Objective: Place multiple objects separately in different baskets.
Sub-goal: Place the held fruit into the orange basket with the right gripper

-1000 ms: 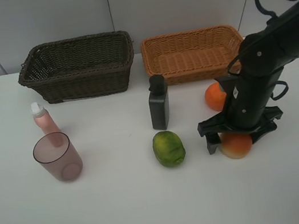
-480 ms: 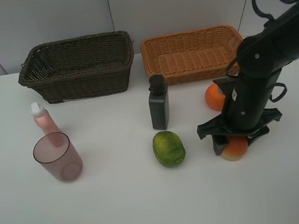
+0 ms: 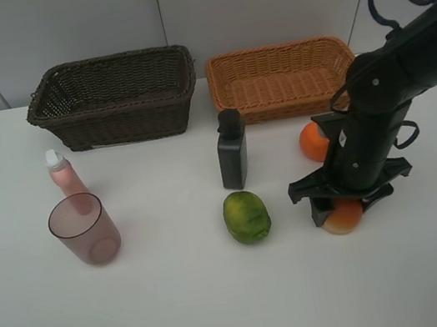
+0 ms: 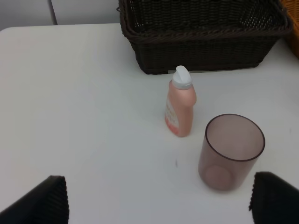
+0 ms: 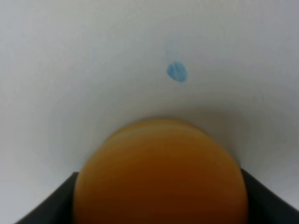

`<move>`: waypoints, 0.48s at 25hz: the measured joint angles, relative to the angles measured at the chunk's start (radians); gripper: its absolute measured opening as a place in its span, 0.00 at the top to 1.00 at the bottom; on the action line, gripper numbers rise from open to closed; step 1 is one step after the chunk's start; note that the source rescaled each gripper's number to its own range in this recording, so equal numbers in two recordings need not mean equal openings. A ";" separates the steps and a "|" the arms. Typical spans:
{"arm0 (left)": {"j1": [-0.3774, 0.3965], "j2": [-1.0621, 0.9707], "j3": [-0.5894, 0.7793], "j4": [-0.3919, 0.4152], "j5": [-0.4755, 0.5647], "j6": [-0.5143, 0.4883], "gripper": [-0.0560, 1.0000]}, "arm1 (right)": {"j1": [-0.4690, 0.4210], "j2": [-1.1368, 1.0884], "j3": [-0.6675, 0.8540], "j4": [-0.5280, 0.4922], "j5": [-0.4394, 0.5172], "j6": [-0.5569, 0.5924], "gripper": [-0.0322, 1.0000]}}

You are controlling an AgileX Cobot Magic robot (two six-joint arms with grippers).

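Firstly, white table (image 3: 184, 305): bears everything below.

Right arm (image 3: 404, 63): black, reaching down onto the table's right part, in front of the tan basket.

Dark brown basket (image 3: 117, 118): woven wicker, deep, at the back left; nothing shows inside.

Light orange-tan basket (image 3: 277, 108): woven, shallower, just beside the brown one on its right; nothing shows inside.

Right gripper (image 3: 345, 207): lowered over the apple, its dark fingers pressed against both flanks of the fruit, pinching it.

Left gripper (image 4: 159, 205): fingers spread wide, holding nothing, hovering near the cup and pink bottle.

Pink-purple cup (image 3: 86, 231): translucent, upright, front left.

Dark grey bottle (image 3: 233, 154): rectangular, upright, mid-table, in front of the gap between the baskets.

Green lime (image 3: 246, 216): just in front of the dark bottle, apart from it.

Pink bottle (image 3: 65, 180): slim, white cap, upright, just behind the cup.

Orange (image 3: 313, 143): near the tan basket's front wall, partly behind the arm.

Red-yellow apple (image 3: 343, 220): on the table, between the gripper's fingers.

Blue mark (image 5: 177, 71): small spot on the table near the apple.
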 joint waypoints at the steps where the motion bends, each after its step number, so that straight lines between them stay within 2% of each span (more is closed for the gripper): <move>1: 0.000 0.000 0.000 0.000 0.000 0.000 0.01 | 0.000 -0.001 0.000 0.000 0.001 -0.001 0.60; 8: 0.000 0.000 0.000 0.000 0.000 0.000 0.01 | 0.000 -0.057 -0.067 -0.013 0.092 -0.035 0.60; 12: 0.000 0.000 0.000 0.000 0.000 0.000 0.01 | -0.016 -0.074 -0.187 -0.028 0.201 -0.094 0.60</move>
